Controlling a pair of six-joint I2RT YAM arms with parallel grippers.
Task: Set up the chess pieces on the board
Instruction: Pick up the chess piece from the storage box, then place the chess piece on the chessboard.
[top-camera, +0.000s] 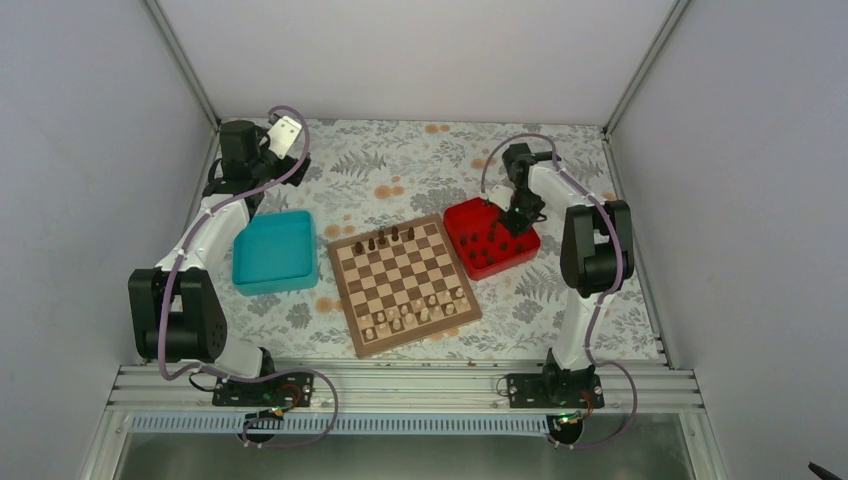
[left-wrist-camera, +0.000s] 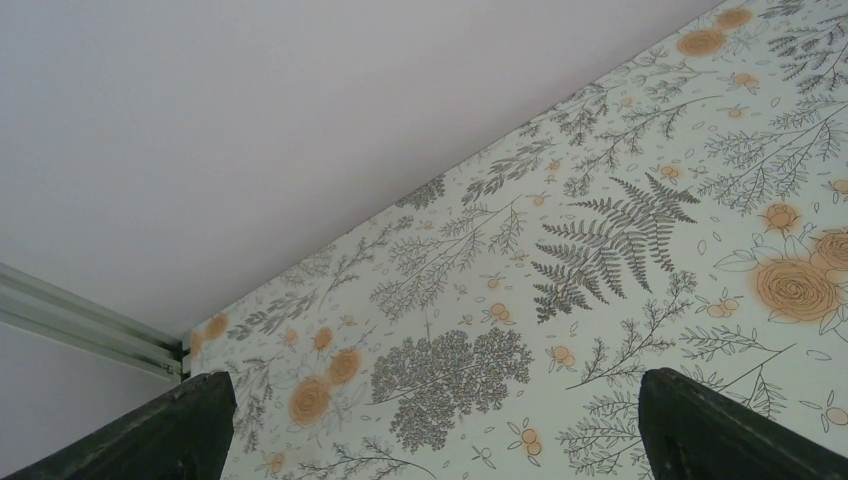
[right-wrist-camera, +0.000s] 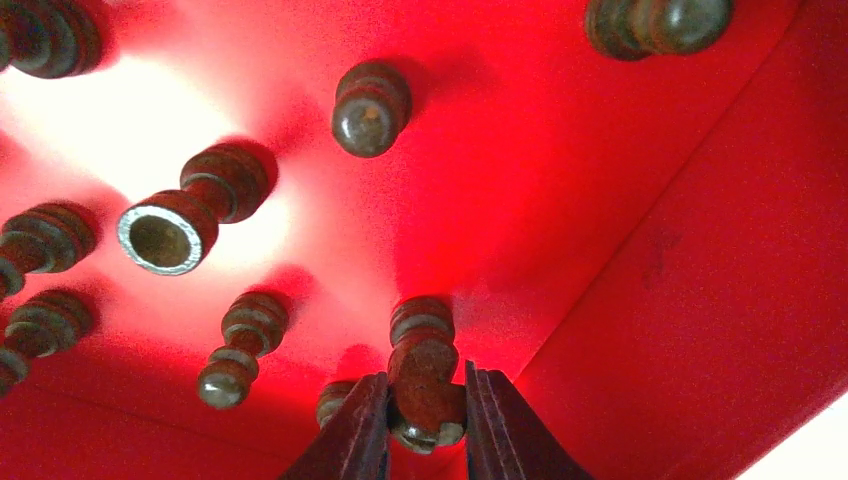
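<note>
Since far ranks of the board (top-camera: 402, 280) are part filled, one dark chess piece (right-wrist-camera: 422, 345) is clamped by the right gripper (right-wrist-camera: 425, 400) inside the red tray (right-wrist-camera: 700, 250) just right of the board, while the left gripper (left-wrist-camera: 432, 400) is held spread and empty, well beyond its far-left corner.

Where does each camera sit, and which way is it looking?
Top: above and behind the arms, looking down on table, board, teal tray, red tray; left arm and right arm show.
Left wrist: on the left arm, facing table and back wall; the left claw, open, shows its fingertips.
Right wrist: on the right arm, looking into the red tray; the right claw is shut on a dark piece.
Shared: top and right wrist both show the red tray and pieces.
</note>
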